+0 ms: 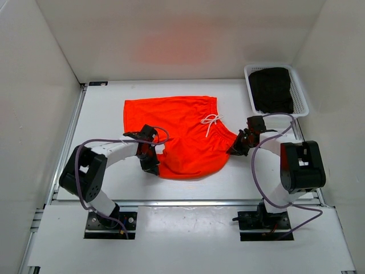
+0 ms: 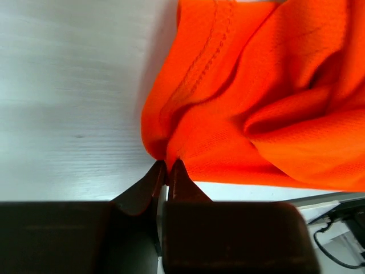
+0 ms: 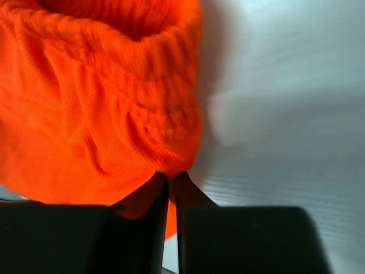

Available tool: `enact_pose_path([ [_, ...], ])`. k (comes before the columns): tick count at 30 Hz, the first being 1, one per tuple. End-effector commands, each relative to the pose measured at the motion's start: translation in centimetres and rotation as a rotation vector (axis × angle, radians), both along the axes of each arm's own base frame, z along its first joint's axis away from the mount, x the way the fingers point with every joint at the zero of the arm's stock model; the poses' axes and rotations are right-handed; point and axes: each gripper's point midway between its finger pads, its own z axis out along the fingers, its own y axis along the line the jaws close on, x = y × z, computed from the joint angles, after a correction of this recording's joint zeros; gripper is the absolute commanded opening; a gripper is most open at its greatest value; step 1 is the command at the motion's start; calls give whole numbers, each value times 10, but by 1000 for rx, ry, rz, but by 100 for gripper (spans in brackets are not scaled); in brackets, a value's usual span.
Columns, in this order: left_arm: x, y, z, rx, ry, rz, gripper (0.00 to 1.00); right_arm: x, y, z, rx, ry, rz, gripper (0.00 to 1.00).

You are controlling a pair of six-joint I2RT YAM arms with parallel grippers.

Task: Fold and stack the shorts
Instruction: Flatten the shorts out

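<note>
The orange-red shorts lie partly folded on the white table, the white drawstring on top near the right. My left gripper is shut on the shorts' hem at their lower left; in the left wrist view its jaws pinch a corner of the orange fabric. My right gripper is shut on the gathered waistband at the shorts' right end; in the right wrist view it nips the ribbed orange waistband.
A white mesh basket at the back right holds a folded black garment. White walls close in the table on three sides. A metal rail runs along the near table edge.
</note>
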Motion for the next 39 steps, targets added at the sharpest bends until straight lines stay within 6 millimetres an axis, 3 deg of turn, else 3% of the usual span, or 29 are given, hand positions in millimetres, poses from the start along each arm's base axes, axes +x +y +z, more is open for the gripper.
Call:
enact_pose_path([
  [1,33,-1,52,-68,-162,12,10,30,4,29,4,-89,4,1],
  [3,45,5,101,-97,-255,44,10,53,5,62,5,-171,-2,0],
  [5,49,10,137,-109,-327,55,10,61,4,90,-5,-217,-2,0],
  [6,44,16,147,-89,-324,48,10,74,4,115,-8,-273,-10,0],
  [7,52,17,172,-102,-378,62,10,72,3,129,-8,-279,-10,0],
  [10,42,24,198,-88,-395,38,10,69,3,163,-25,-333,-6,0],
  [12,32,30,205,-76,-396,42,10,61,1,169,-47,-340,0,0],
  [13,25,31,202,-81,-381,37,10,56,-1,180,-51,-364,-6,0],
  [14,17,29,201,-100,-372,37,10,45,-3,170,-56,-333,-5,0],
  [15,6,26,205,-145,-374,31,10,35,-3,172,-62,-342,-2,0],
  [17,-16,21,186,-176,-308,29,10,20,-4,162,-69,-323,-6,0],
  [18,-25,14,183,-221,-283,16,16,4,-9,140,-86,-266,-19,0],
  [19,-37,9,182,-257,-276,-1,37,-3,-14,139,-106,-280,-34,0],
  [20,-47,9,166,-266,-228,1,52,-14,-20,130,-129,-253,-44,2],
  [21,-54,6,163,-286,-219,-19,66,-22,-26,127,-154,-251,-58,8],
  [22,-57,7,160,-285,-216,-19,75,-32,-32,115,-184,-220,-69,29],
  [24,-54,17,156,-230,-236,4,81,-40,-43,113,-233,-209,-94,49],
  [26,-43,19,166,-209,-270,10,76,-41,-48,116,-252,-221,-108,54],
  [30,-7,28,168,-126,-341,36,58,-38,-53,122,-278,-235,-126,53],
  [31,5,33,155,-73,-322,51,56,-38,-53,119,-280,-225,-124,51],
  [34,48,46,147,-49,-347,127,56,-30,-41,113,-226,-206,-100,50],
  [35,60,48,132,-34,-305,137,61,-28,-38,111,-217,-204,-94,50],
  [38,95,64,123,-11,-297,191,68,-23,-36,105,-218,-187,-74,52],
  [39,108,77,108,27,-262,224,70,-21,-36,105,-225,-188,-61,52],
])
